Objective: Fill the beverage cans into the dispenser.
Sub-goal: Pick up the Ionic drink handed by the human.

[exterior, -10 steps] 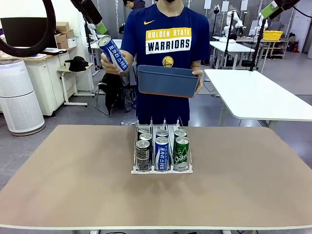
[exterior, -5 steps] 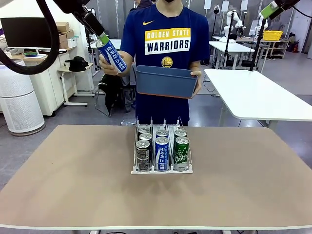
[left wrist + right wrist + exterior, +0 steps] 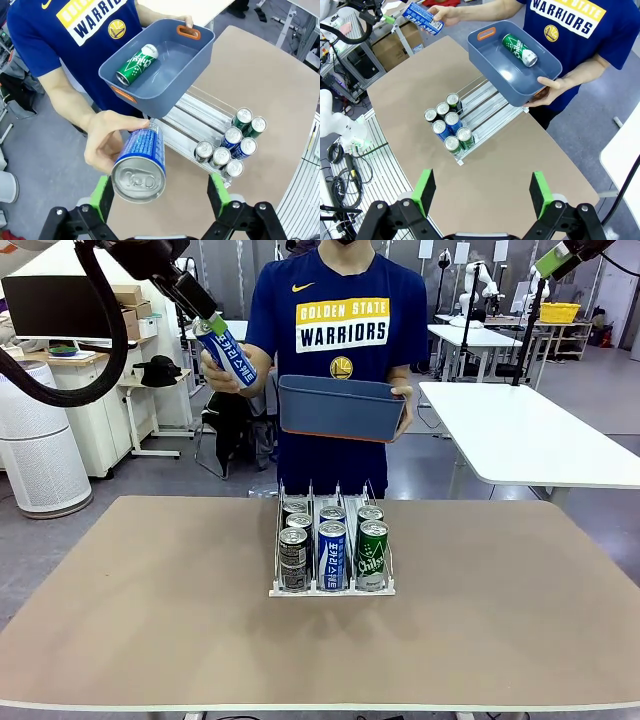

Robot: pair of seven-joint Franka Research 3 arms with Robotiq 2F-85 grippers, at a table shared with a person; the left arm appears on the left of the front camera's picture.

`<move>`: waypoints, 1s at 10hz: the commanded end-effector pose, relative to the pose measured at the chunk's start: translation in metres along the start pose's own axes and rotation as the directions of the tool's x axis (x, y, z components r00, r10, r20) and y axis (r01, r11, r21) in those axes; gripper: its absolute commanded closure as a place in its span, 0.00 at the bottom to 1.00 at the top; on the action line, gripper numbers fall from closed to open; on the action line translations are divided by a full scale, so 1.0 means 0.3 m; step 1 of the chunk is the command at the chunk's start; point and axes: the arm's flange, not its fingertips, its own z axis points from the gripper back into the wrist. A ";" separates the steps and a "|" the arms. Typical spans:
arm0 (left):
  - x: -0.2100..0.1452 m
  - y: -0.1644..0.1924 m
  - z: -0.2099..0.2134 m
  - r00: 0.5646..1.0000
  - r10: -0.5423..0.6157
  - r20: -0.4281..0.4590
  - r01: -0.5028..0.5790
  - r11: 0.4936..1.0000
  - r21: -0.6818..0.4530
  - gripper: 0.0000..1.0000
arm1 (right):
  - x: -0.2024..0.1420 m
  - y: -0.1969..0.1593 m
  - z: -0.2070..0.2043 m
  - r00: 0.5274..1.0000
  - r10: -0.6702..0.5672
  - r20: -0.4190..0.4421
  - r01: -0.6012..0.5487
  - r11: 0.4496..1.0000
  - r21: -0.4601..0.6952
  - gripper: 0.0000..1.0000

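Your L jaws: apart, flanking top of slim blue-white lettered metal can [image 3: 139, 167] in person's hand [image 3: 105, 145]. R jaws apart, high over brown bench [image 3: 520, 165].

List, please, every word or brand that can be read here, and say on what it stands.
"GOLDEN STATE WARRIORS": the person's shirt.
"Chil", the rest unclear: the green can in the front row.
"포카리스웨트": the hand-held blue can.
Lettering on the dark can: too small to read.
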 end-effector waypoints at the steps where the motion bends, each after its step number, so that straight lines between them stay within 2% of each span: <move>1: -0.007 0.004 -0.004 1.000 0.004 -0.002 -0.004 1.000 -0.001 0.00 | 0.000 0.003 0.001 1.000 0.002 0.001 -0.002 1.000 0.001 0.00; 2: 0.000 -0.009 -0.007 0.997 -0.060 -0.052 0.063 0.997 0.054 0.00 | 0.000 0.003 0.001 1.000 0.002 0.001 -0.002 1.000 0.001 0.00; 4: 0.006 0.026 -0.018 0.997 -0.071 -0.033 0.073 0.996 0.060 0.00 | 0.000 0.003 0.001 1.000 0.002 0.001 -0.002 1.000 0.001 0.00; 10: -0.029 0.079 -0.063 1.000 -0.031 -0.001 0.031 0.999 0.033 0.00 | 0.000 0.003 0.001 1.000 0.002 0.001 -0.002 1.000 0.001 0.00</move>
